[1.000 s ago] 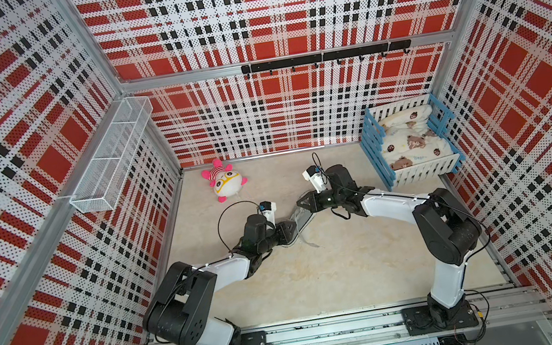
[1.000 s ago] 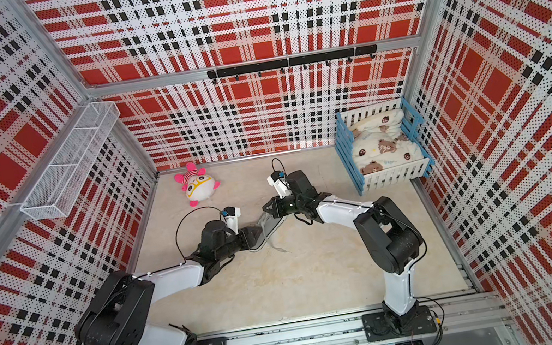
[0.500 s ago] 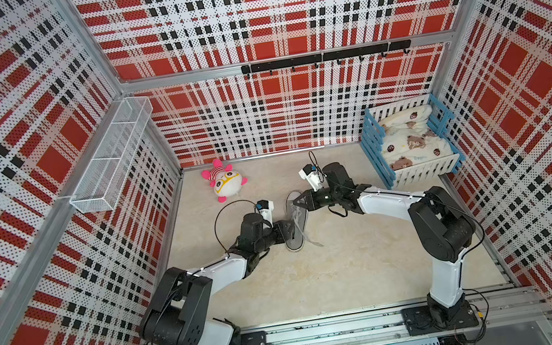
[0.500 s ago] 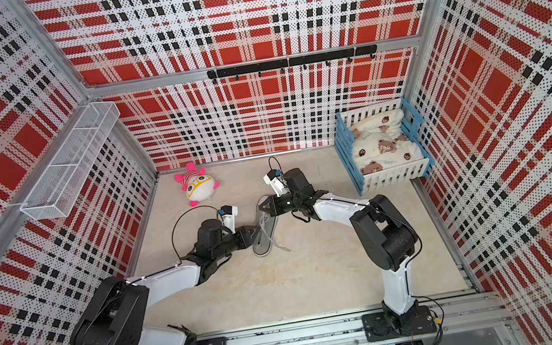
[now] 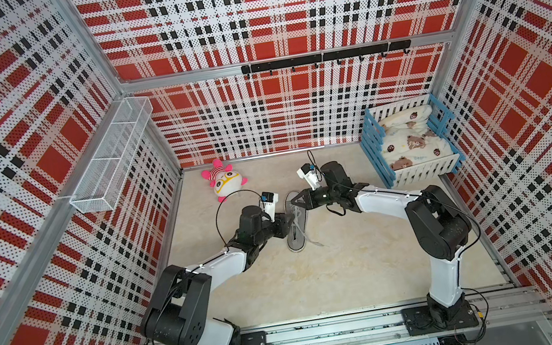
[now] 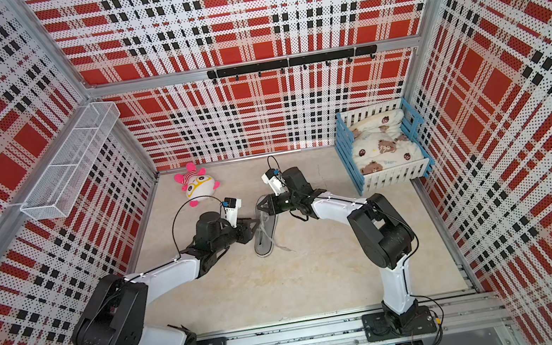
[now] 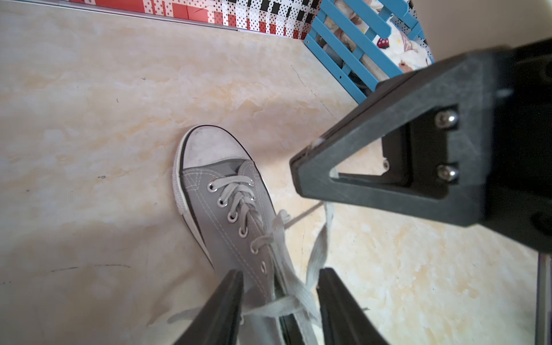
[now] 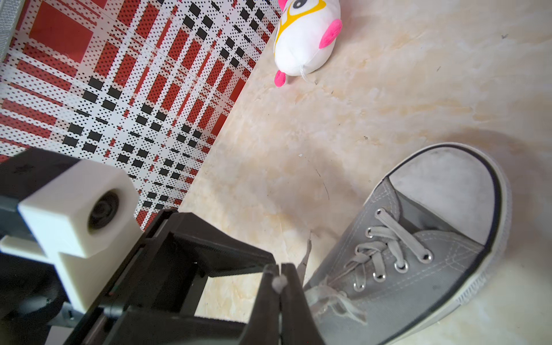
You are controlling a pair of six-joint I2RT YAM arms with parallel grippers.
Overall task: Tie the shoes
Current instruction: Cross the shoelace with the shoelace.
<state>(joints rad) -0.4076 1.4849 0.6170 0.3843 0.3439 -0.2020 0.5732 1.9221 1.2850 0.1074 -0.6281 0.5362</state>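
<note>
Left wrist view: grey sneaker [image 7: 216, 227] (white toe cap), laces [image 7: 317, 246] loose; left gripper [image 7: 279, 271] spread, right gripper [image 7: 301, 162] pressed together

Heel: we see the sneaker [image 7: 215, 236] cut off in both wrist views.
Top views: laces [image 7: 286, 303] too small for us to trace.

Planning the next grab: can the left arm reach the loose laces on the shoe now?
Likely yes: the open left gripper straddles the laces over the shoe, nothing between them.
</note>
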